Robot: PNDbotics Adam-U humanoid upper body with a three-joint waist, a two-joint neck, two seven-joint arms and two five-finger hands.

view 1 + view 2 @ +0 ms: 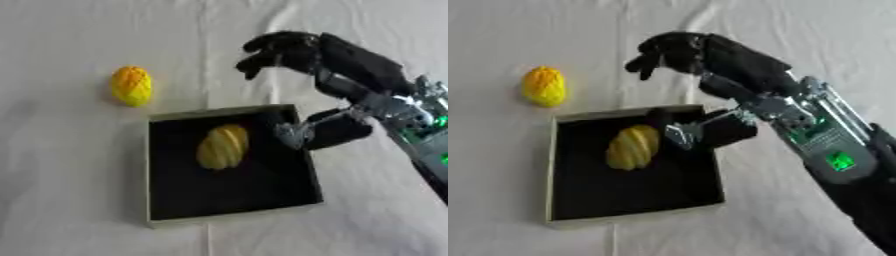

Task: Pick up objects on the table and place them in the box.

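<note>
Right hand (710,65) above box's (302,165) 1 o'clock corner, fingers curled, holding nothing. One yellow object (223,146) inside the box; another (131,85) at hand's 9 o'clock.

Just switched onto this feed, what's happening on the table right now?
The robot's right hand hangs above the far right corner of the shallow black box with pale walls, fingers curled and holding nothing. One yellow ridged oval object already lies inside the box. A second yellow-orange ridged oval object sits on the white cloth beyond the box's far left corner, apart from it. No left hand is in view.
</note>
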